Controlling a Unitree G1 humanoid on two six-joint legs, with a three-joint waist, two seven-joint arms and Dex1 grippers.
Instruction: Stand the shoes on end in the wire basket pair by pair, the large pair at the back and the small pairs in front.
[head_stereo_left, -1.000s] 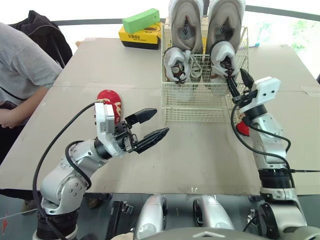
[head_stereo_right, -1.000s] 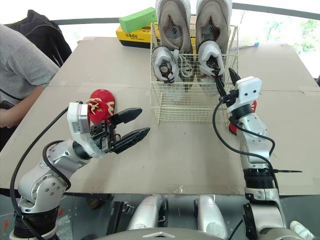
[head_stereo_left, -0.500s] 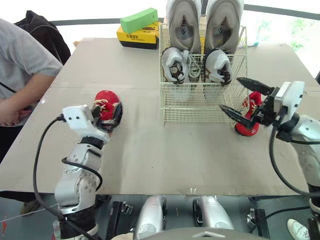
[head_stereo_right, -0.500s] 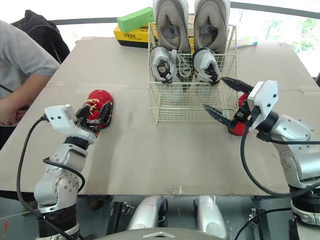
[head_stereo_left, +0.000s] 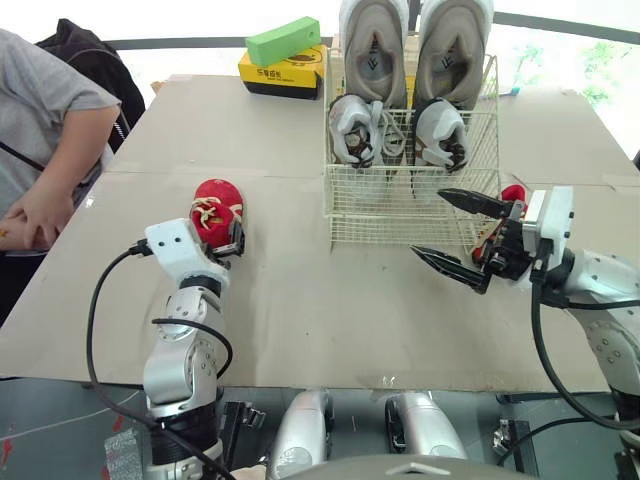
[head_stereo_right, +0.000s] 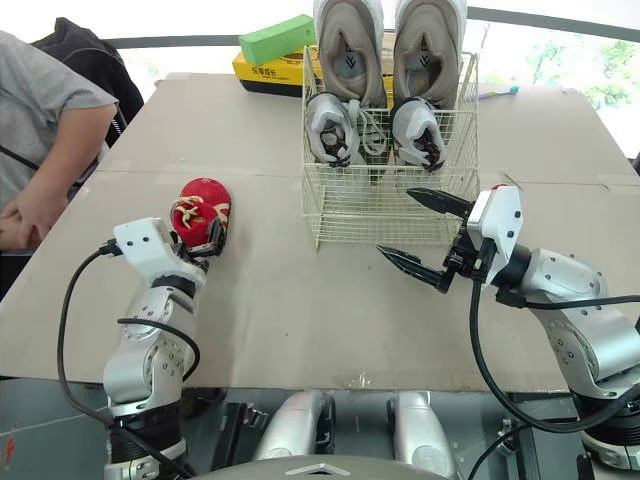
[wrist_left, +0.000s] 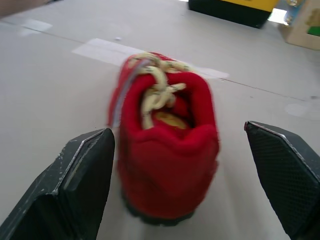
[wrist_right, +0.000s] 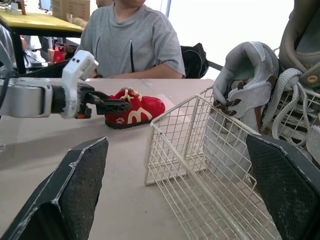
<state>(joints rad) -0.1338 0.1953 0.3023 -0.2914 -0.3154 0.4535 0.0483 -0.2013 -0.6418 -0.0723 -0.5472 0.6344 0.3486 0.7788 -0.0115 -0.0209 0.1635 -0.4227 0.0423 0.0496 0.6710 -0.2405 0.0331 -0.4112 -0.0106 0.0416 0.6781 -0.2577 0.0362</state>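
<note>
Well — left claw (wrist_left: 176, 134) spread around red shoe (wrist_right: 136, 111) marked M

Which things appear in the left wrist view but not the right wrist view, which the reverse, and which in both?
Left wrist view, not right: the yellow box. Right wrist view, not left: the wire basket, grey shoes in it, a person in a grey shirt. Both: the red shoe on the table, flanked by the open left hand.

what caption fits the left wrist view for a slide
Open left gripper framing a red laced shoe on the tabletop.
</note>
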